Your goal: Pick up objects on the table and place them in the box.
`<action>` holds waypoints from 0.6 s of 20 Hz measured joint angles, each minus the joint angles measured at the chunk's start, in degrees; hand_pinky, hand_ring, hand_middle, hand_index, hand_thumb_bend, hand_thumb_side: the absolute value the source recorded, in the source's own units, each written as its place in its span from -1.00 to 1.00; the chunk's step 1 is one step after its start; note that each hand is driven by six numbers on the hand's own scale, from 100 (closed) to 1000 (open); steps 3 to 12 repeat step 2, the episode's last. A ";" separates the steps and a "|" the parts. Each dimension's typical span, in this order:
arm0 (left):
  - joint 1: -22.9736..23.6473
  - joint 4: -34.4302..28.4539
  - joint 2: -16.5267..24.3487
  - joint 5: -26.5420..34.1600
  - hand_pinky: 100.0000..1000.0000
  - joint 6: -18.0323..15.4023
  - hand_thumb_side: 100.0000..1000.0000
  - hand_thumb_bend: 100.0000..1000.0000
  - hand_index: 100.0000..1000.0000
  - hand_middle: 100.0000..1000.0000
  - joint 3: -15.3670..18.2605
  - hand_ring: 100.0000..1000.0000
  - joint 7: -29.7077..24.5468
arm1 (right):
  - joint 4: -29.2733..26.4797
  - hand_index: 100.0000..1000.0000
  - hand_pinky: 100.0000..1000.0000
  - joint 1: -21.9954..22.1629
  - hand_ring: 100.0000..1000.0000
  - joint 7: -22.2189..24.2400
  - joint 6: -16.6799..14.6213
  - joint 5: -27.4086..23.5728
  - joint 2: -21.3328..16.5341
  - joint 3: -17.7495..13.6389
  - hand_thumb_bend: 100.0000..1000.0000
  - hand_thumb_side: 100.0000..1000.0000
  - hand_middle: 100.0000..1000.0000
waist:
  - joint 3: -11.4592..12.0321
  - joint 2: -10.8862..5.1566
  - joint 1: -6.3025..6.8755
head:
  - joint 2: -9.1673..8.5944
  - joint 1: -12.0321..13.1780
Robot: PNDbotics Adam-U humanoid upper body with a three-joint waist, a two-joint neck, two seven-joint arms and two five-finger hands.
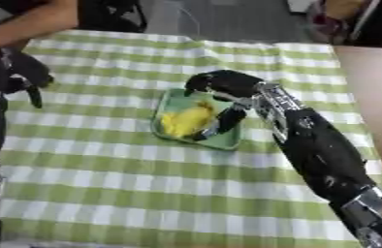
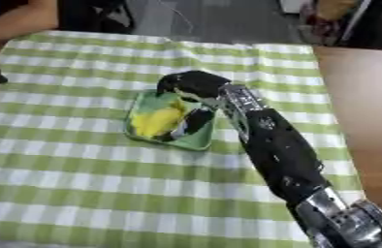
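**Green checked table, right hand over the tray**

Spread across the whole view: a table [image 1: 143, 193] under a green-and-white checked cloth, with a bare brown surface [image 2: 373, 97] along its right side.

Reaching in from the lower right: a black arm with silver joints, ending in the right hand [image 1: 221, 83] at the far edge of a shallow green tray [image 1: 170, 100] near the middle of the cloth. Curled over at the top, with one dark finger [image 1: 220, 123] stretched down into the tray. Touching or just beside a yellow object [image 1: 186, 120] lying inside the tray; cannot tell which, nor whether anything is pinched.

At the left edge: the left hand [image 1: 21, 72], raised above the cloth, fingers hanging down loosely and holding nothing, well apart from the tray.
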 measured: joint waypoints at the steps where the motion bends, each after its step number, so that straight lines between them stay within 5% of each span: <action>1: 0.00 0.00 0.00 0.00 -0.69 0.00 1.00 0.10 -0.26 -0.11 0.00 -0.15 0.00 | 0.00 0.68 0.49 0.00 0.60 0.00 -0.01 0.00 0.00 0.00 0.41 0.25 0.68 | -0.03 0.00 0.00 | 0.00 0.00; 12: 0.00 0.00 0.00 0.00 -0.69 0.00 1.00 0.09 -0.26 -0.11 0.00 -0.15 0.00 | 0.00 0.68 0.49 0.00 0.60 0.01 -0.02 0.00 0.00 0.00 0.42 0.25 0.68 | -0.05 0.00 0.00 | 0.00 0.00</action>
